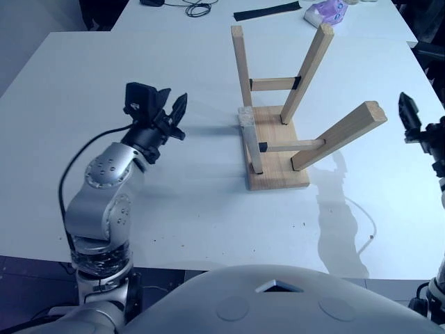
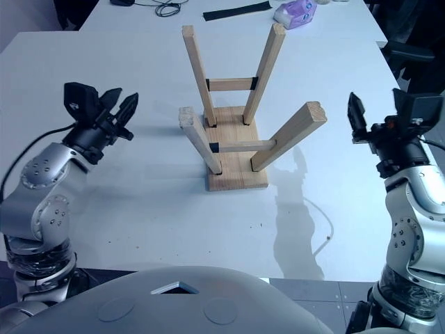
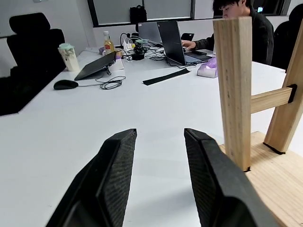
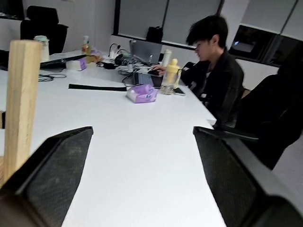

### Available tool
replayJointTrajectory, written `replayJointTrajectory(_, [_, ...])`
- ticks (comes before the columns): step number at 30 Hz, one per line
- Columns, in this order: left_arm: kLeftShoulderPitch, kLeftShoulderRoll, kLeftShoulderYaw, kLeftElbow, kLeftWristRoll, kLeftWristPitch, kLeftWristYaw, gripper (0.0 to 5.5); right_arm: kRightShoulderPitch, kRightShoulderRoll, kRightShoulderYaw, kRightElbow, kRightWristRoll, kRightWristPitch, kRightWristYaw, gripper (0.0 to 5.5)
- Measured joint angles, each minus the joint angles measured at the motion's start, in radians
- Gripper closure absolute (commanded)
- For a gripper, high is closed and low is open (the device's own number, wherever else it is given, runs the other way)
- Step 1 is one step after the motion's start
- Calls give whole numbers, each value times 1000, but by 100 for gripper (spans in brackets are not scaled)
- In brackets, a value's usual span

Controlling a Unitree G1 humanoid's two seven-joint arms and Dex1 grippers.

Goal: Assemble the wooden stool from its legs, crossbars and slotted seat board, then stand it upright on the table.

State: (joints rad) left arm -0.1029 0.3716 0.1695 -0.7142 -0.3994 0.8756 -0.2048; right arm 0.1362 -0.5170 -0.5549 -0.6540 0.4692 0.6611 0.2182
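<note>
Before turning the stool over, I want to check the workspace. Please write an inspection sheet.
Surface: white table.
Job's things: stool upside down, seat board flat on table, four legs up, two crossbars fitted.
Clutter: tissue pack, black strip, computer mouse, far end.
End effectors: left end effector and right end effector open, empty, clear of stool.
Cables: thin cable shadow near seat board; black cable, far end.
Surroundings: office chair, laptops.

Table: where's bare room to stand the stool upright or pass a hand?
Widest bare patch: white table left of the upturned wooden stool's seat board. Right of the board, a thin cable shadow lies short of the black right hand. Far edge is crowded: black strap, purple packet.
</note>
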Motion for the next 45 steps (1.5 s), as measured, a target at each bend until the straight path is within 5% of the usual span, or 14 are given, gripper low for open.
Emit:
replayJointTrajectory(4, [-1, 10, -62, -22, -19, 72, -13, 362, 2, 26, 85, -60, 4, 64, -36, 159])
replayJointTrajectory(8, [-23, -80, -243, -30, -25, 160, 28, 362, -80, 158, 422, -166, 14, 176, -128, 159])
replayJointTrajectory(12, [-104, -108, -260, -5, -1, 220, 71, 362, -111, 206, 599, -260, 13, 245, -159, 159])
replayJointTrajectory(19, [-112, -97, -265, -20, -11, 207, 41, 362, -50, 190, 542, -223, -35, 243, -162, 159])
replayJointTrajectory(26, [-32, 67, -233, 88, 83, 9, -41, 362, -33, 149, 477, -217, -38, 200, -84, 159])
replayJointTrajectory(35, [224, 296, -255, 49, -73, 13, -409, 362, 91, -50, 295, -101, -47, 78, 166, 159])
replayJointTrajectory(45, [119, 375, -237, 52, -158, -41, -590, 362, 89, -71, 241, -53, -6, 34, 240, 159])
